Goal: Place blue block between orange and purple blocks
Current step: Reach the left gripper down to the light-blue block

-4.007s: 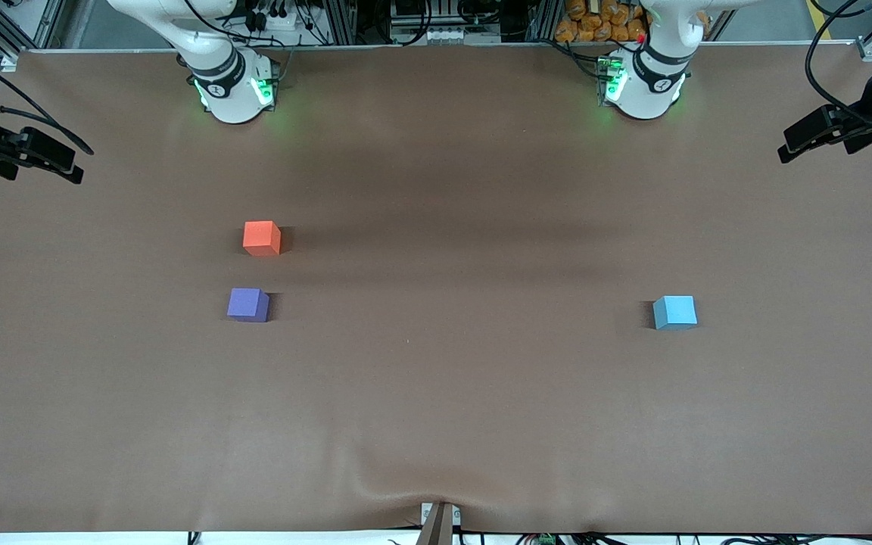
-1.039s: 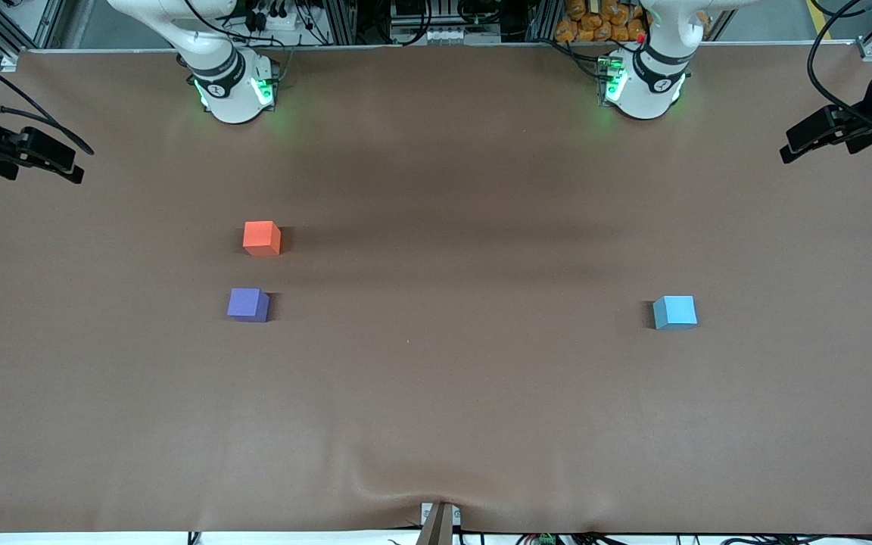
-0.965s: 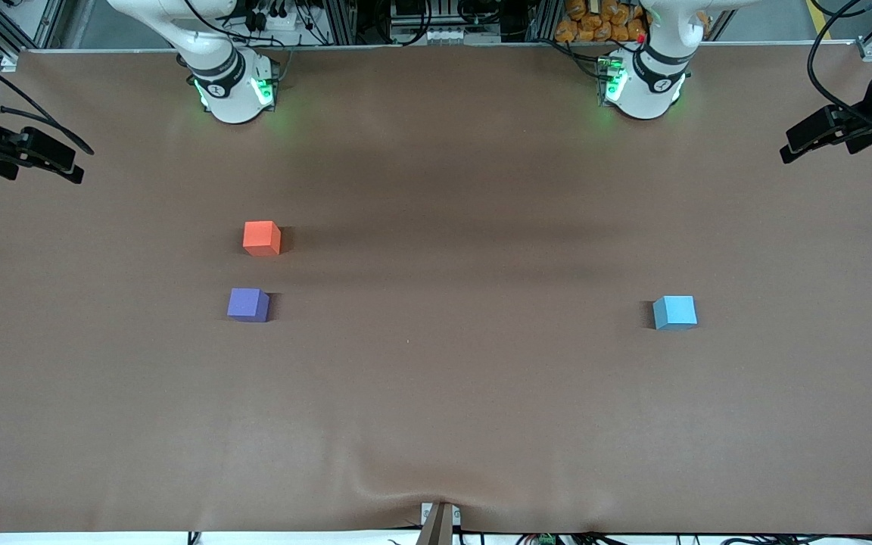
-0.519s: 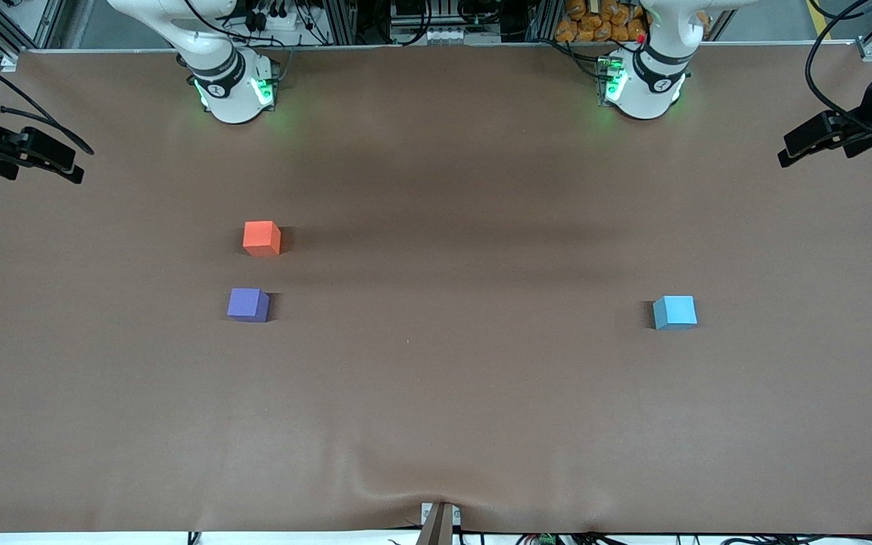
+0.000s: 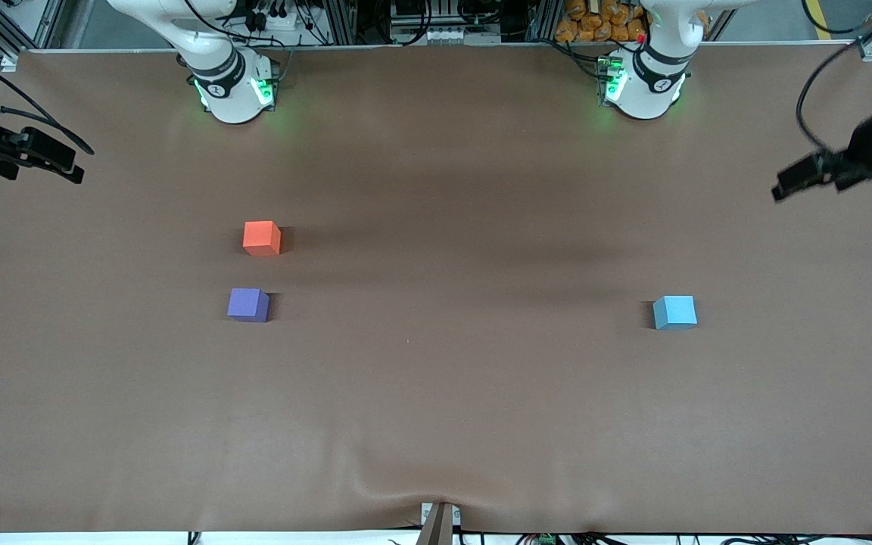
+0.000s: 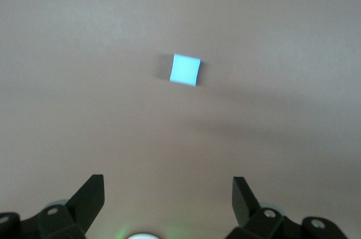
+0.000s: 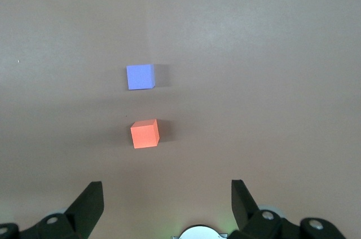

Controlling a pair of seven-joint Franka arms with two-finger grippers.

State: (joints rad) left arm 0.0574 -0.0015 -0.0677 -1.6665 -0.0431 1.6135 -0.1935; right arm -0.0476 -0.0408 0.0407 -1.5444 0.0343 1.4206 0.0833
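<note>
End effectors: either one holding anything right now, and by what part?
Nothing is held. The left end effector and right end effector are both open and empty; blue block, orange block and purple block sit untouched on the table.

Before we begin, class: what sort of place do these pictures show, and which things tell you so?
Probably a robotics lab bench. Two white robot arm bases stand along one edge of a brown covered table, three small matte cubes lie on it, among them a sky-blue cube, and aluminium framing with cables runs along that edge.
</note>
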